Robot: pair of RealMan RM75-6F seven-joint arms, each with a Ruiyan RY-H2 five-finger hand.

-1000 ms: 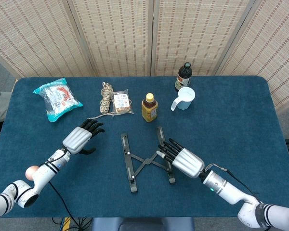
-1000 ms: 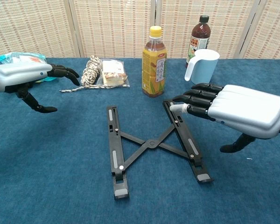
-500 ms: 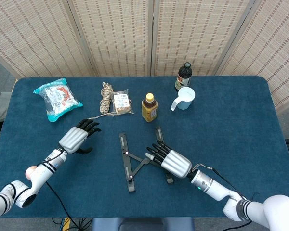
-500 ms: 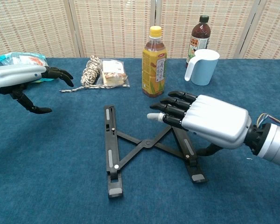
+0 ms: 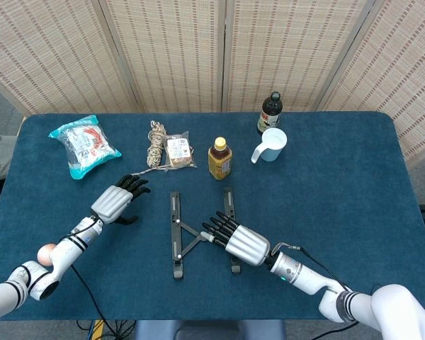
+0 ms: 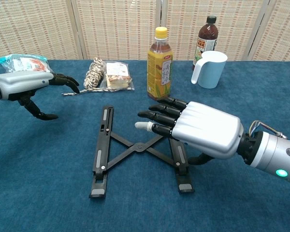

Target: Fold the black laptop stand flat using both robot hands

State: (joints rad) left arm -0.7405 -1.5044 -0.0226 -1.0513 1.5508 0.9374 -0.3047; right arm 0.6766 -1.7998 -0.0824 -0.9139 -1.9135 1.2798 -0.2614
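Note:
The black laptop stand [image 5: 176, 234] lies on the blue table, its two rails joined by crossed links [image 6: 137, 145]. In the chest view the left rail [image 6: 101, 150] shows fully. The right rail [image 6: 180, 166] runs partly under my right hand [image 6: 195, 128]. That hand [image 5: 237, 241] lies flat over the right rail with its fingers stretched leftward and its thumb curled below; it grips nothing. My left hand [image 5: 115, 204] hovers left of the stand, apart from it. In the chest view the left hand [image 6: 26, 83] has its fingers spread and its thumb pointing down.
Behind the stand stands a yellow tea bottle [image 5: 220, 158]. A light blue cup [image 5: 271, 144] and a dark bottle [image 5: 270, 113] are at the back right. A rope bundle [image 5: 156, 144], a snack packet [image 5: 178, 151] and a blue-white bag [image 5: 83, 144] lie at the back left.
My right hand has moved left over the right rail. The stand has slid left and turned a little. The left hand has shifted only slightly.

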